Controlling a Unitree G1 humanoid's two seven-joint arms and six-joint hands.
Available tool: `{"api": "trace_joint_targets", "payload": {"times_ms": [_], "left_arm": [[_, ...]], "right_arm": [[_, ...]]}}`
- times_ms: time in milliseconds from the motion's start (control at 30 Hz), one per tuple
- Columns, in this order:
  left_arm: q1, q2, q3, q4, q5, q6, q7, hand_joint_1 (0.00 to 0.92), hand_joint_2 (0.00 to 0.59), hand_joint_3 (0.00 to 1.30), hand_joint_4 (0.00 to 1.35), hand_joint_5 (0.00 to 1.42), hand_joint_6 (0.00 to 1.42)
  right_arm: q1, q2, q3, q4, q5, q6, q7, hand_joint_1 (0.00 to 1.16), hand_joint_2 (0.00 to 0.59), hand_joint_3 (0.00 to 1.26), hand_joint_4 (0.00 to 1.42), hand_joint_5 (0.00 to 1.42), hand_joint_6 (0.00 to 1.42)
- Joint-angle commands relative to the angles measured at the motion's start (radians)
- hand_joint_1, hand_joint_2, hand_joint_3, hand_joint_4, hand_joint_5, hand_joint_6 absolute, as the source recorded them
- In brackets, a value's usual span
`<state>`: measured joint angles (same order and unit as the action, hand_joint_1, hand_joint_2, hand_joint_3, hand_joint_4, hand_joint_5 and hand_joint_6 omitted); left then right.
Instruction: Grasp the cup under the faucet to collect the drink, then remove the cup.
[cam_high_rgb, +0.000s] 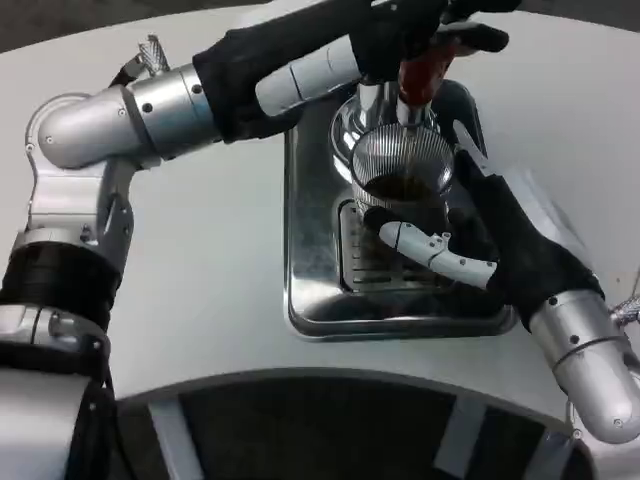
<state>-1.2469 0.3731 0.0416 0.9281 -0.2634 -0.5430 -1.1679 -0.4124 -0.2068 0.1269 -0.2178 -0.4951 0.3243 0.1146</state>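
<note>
Both hands are engaged. Right hand (470, 235) grips the cup (403, 170) under the faucet (425, 75). Left hand (400, 30) holds the faucet handle; dark liquid fills the cup.

The left silver forearm reaches up and across, its black-gloved left robot hand (420, 30) at the top. The right robot hand (470, 245) has its white-and-black fingers wrapped inward, forearm angling from the lower right.

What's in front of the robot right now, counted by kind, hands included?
Hands: 2, left hand on the tap handle, right hand gripping the cup
Cups: 1, ribbed glass cup holding dark drink
Faucets: 1, faucet
Drip trays: 1, steel drip tray
Total: 5
</note>
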Motion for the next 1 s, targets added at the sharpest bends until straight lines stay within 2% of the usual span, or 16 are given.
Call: {"api": "trace_joint_targets", "payload": {"times_ms": [33,233,433,1000], "left_arm": [[0.022,-0.009,0.024,-0.031,-0.032,0.078,-0.021,0.000,0.097,0.00,0.00,0.08,0.02],[0.013,-0.017,0.060,-0.067,-0.061,0.174,-0.011,0.000,0.097,0.00,0.00,0.08,0.02],[0.015,-0.011,0.084,-0.121,-0.078,0.231,-0.010,0.000,0.097,0.00,0.00,0.08,0.03],[0.123,0.045,0.119,-0.349,-0.142,0.380,0.003,0.000,0.098,0.02,0.00,0.13,0.07]], "right_arm": [[0.018,0.000,0.004,-0.007,0.004,0.008,-0.004,0.41,0.180,0.00,0.00,0.00,0.00],[0.021,-0.001,0.002,-0.011,0.003,0.010,-0.005,0.42,0.186,0.00,0.00,0.00,0.00],[0.023,-0.003,-0.001,-0.013,0.005,0.009,-0.006,0.42,0.188,0.00,0.00,0.00,0.00],[0.035,-0.007,-0.012,-0.017,0.006,0.008,-0.010,0.42,0.188,0.00,0.00,0.00,0.00]]}}
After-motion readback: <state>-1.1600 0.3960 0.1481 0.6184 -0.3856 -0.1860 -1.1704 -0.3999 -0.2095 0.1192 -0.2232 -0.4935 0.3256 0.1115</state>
